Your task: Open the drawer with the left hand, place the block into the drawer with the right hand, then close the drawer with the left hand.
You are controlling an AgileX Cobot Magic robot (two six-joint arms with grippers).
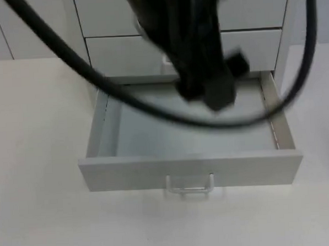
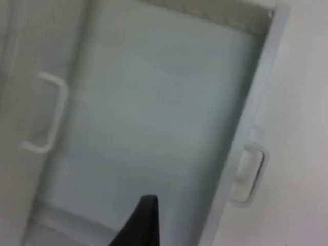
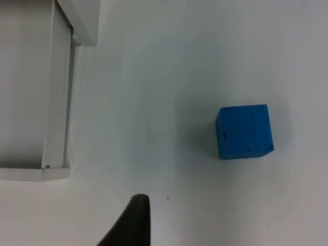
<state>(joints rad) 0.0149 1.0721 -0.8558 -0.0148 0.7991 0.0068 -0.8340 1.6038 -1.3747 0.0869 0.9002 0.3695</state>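
Here, one open drawer (image 1: 190, 134), one blue block (image 3: 244, 131) on the table (image 3: 169, 77); gripper states unclear.

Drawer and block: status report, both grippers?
Drawer pulled open, nothing inside. Left gripper above its back end. Blue block on the table, beside the cabinet, ungrasped. Nothing blocking it.

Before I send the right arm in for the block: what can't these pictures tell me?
- Top view: a blurred black arm hides the drawer's back; it is the left arm.
- Either gripper's fingers, open or shut: undeterminable.
- Right wrist view: the blue block sits on the table, out of the top view, so its place there is unclear.
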